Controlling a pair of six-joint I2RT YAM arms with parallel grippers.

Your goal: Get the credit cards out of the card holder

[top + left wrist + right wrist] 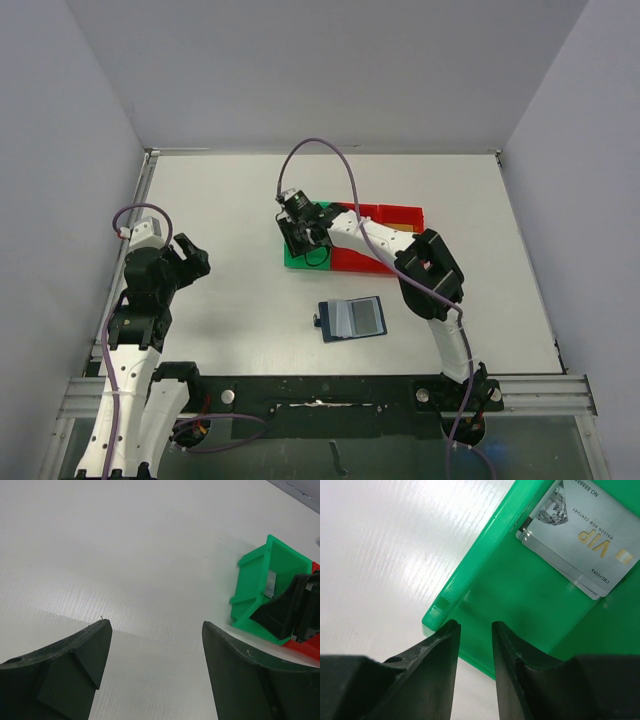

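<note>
The card holder (352, 318) lies opened flat on the table (230, 200), a little right of the middle and towards the near edge. Its pale pockets face up and its short tab points left. Its long edges run almost parallel to the table's near edge. Whether any card is in its pockets cannot be told from above. White table surface surrounds it on all sides, with the widest stretch to its left and far left.

Beyond it, well apart, the green tray (293, 260) sits with the red trays (400, 214) just beside it on the right. A silver-grey credit card (580, 535) with VIP lettering lies face up on the green tray's floor, against its far wall. The thin edge of something flat shows beneath the card.

The right end effector (474, 626) hangs over the green tray's near-left corner, above the rim. Its jaws are drawn close, with only a slim gap between them. Nothing sits in that gap, and the fingers (440, 655) touch neither the card nor the tray wall.

The left end effector (156, 626) is over bare table at the left side, well apart from the tray and the card holder. Its jaws are spread wide and grip nothing. Grey walls close in the table on the left, right and far sides.
</note>
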